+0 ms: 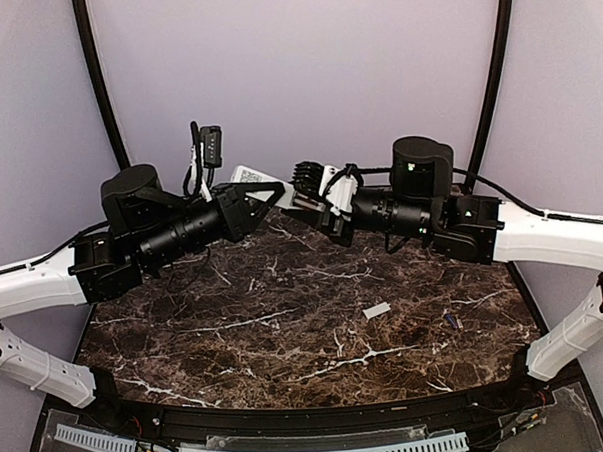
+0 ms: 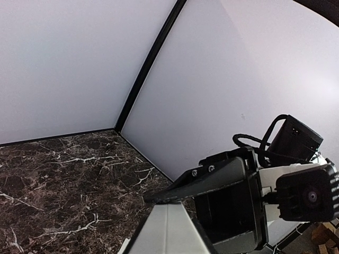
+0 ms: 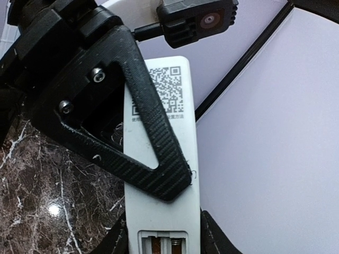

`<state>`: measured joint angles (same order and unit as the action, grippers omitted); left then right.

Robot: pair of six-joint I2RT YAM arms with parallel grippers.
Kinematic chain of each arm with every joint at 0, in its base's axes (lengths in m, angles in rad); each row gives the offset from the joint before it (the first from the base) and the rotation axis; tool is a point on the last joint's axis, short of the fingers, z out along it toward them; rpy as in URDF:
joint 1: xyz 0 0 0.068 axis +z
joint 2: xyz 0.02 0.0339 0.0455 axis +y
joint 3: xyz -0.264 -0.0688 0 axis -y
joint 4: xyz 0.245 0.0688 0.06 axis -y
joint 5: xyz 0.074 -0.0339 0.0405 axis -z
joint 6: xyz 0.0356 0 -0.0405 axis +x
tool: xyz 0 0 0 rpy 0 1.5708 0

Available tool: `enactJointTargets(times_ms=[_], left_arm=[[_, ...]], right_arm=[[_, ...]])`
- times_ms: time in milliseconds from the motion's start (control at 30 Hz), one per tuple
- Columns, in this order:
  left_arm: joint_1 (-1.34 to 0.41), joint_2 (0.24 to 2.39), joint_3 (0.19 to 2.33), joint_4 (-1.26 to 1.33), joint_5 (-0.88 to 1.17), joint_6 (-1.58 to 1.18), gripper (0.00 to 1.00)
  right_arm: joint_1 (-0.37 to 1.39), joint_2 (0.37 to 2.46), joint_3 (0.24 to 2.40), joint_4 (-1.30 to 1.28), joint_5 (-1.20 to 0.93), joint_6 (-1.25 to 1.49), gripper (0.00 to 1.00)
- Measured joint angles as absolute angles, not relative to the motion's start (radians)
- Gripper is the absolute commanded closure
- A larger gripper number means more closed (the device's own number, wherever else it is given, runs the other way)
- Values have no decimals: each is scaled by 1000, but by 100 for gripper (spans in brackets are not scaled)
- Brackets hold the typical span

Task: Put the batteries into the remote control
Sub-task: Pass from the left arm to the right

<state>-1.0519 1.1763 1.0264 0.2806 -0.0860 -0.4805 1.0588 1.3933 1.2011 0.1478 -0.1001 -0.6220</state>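
On the marble table (image 1: 236, 339), one battery (image 1: 451, 321) lay near the right edge, well apart from a small white plate (image 1: 376, 310), probably the compartment cover. Farther back, the left gripper (image 1: 270, 194) clamped the remote control (image 3: 161, 206) mid-body and aloft, presumably to present its open battery bay (image 3: 164, 244) for loading. The right gripper (image 1: 305, 189) straddled that end, jaws set narrow either side; contact could not be confirmed. A QR label (image 3: 164, 87) faced up. Its small print was illegible and no brand was readable.
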Motion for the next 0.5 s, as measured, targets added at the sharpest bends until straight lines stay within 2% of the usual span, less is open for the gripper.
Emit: enactJointTargets(times_ms=[300,367,400,433,467,500], left_arm=[[-1051,1177,1026,284,-81,-496,99],[-1051,1177,1026,284,-77,-500,69],[-1051,1177,1026,284,-74,-502,43],[-1051,1177,1026,284,-71,-502,32],[-1051,1177,1026,284,-68,-500,10],[-1051,1177,1026,287,-67,-498,6]], right_arm=[[1061,1387,1201,133,-89,-641,85],[1061,1385,1201,130,-89,-637,92],[1061,1383,1201,126,-88,-634,94],[1062,1382,1201,121,-88,-629,95],[1062,1380,1201,116,-85,-623,96],[1062,1378,1201,104,-81,-614,97]])
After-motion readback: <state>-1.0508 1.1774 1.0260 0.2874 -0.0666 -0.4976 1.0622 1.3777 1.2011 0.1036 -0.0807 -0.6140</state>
